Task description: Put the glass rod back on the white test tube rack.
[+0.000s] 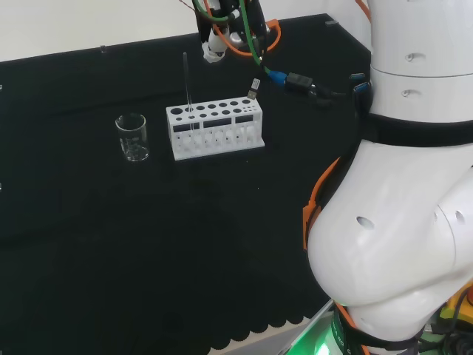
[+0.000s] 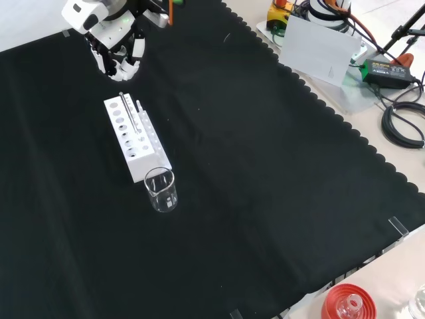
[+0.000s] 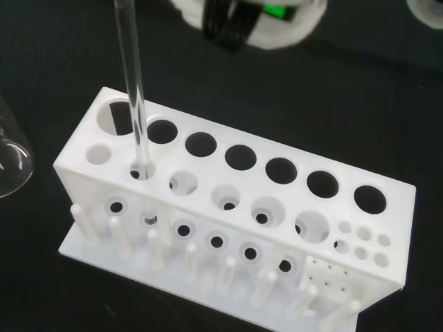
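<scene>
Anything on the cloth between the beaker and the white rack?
No: in the head view, bare black cloth separates the beaker from the white rack.

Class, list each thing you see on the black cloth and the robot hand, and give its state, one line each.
glass rod: upright, standing in a hole of the rack, not held.
white test tube rack: upright on the cloth, its other holes empty.
beaker: upright, empty, beside the rack.
robot hand: above the cloth, apart from the rack, holding nothing; fingers unclear.
</scene>
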Controlling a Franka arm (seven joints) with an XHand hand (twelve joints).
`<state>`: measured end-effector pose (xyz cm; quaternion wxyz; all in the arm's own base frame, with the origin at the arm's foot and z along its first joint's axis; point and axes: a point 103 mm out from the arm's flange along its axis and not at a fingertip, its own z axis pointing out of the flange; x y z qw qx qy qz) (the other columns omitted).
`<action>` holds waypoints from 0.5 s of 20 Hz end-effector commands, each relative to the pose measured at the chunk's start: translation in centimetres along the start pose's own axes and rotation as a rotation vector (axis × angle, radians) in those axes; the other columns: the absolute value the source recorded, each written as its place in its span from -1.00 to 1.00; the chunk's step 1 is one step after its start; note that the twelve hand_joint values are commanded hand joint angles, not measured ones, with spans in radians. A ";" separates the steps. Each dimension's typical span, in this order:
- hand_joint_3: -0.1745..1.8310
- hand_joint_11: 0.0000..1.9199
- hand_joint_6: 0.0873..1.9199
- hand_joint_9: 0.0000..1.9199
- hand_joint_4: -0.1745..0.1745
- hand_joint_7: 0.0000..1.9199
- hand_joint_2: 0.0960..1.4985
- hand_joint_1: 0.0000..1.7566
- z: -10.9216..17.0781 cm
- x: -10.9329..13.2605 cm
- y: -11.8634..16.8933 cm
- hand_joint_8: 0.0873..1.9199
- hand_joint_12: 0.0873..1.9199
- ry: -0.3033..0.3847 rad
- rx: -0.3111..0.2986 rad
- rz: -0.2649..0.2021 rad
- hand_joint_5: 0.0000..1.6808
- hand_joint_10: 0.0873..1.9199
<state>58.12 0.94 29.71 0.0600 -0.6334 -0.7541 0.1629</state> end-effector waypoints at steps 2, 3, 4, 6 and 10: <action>-0.29 0.97 -0.35 1.00 -0.29 0.55 -0.14 0.48 0.2 0.1 -0.1 -0.79 -0.54 -0.001 0.003 0.001 0.44 -1.00; -0.29 0.97 -0.34 1.00 -0.30 0.55 -0.14 0.48 0.2 0.1 -0.1 -0.79 -0.53 -0.004 0.006 0.002 0.44 -1.00; -0.29 0.97 -0.34 1.00 -0.30 0.55 -0.14 0.48 0.2 0.1 -0.1 -0.79 -0.53 -0.003 0.006 0.003 0.43 -1.00; -0.27 0.97 -0.34 1.00 -0.30 0.55 -0.15 0.48 0.2 0.1 -0.1 -0.80 -0.53 0.002 0.003 0.001 0.44 -1.00; -0.27 0.97 -0.37 1.00 -0.76 0.53 -0.13 0.41 0.2 -0.1 -0.3 -0.79 -0.53 0.003 0.001 0.000 0.47 -1.00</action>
